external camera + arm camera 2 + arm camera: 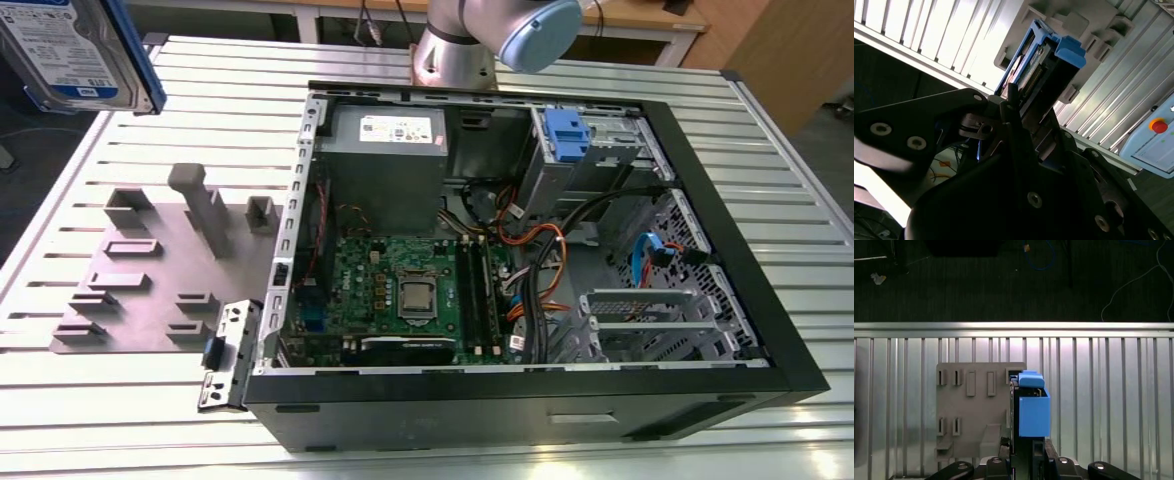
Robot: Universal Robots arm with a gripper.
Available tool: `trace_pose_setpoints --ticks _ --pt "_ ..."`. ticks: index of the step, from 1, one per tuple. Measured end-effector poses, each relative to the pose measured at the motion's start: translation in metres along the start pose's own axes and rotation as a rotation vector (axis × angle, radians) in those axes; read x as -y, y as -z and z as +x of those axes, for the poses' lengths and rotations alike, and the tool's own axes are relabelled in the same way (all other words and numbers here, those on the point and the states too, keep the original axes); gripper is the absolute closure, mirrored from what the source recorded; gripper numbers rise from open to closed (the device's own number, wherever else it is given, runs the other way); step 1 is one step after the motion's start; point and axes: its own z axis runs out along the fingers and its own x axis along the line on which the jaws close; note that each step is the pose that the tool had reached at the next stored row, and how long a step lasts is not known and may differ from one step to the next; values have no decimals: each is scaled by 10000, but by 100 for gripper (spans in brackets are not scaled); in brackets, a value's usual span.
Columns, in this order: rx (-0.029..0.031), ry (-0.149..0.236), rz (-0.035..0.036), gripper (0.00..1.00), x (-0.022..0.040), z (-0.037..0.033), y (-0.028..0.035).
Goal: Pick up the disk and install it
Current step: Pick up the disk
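- I judge the pick-up step done and the carry in hand. The end effector (1026, 449) is clenched on the disk (1033, 410), with its dark fingers (1010, 107) on either side of the drive body in both wrist views.
- The disk hangs clear of the table (80, 400), on edge, blue rail outermost. In the first wrist view I see it over the edge of the grey fixture plate (974, 405). In the exterior view it sits high at that view's left, label facing the camera, well apart from the open computer case (721, 210).
- As I read it, installing calls for keeping the drive on edge and lining its rails up with a drive cage (641, 315) among the cables. I cannot tell which bay is meant.
- The arm (494, 35) stands behind the case, and the wrist camera looks straight down at the table.
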Motion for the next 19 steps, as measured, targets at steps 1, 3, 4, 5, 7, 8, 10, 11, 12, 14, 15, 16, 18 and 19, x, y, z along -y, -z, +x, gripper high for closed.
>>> trace_pose_setpoints --ticks 1,3,4,5,7,8,10,11,12,14,15,16,18,19 --pt "0 0 -1 65 0 0 0" --pt "0 0 0 65 1 0 0" --pt "0 0 0 65 2 0 0" --pt "-1 0 -1 65 4 0 1" --pt "-1 0 -1 65 11 0 1" --pt "0 1 0 65 16 0 0" --pt "0 0 0 65 30 -1 1" --pt "0 0 0 65 41 -1 1" --pt "0 1 0 65 54 -1 1" --pt "0 0 0 65 82 -1 2" --pt "0 0 0 65 99 -2 2" --pt "0 0 0 65 113 -2 2" --pt "0 0 0 65 146 -3 3" --pt "0 0 0 65 160 -3 3"
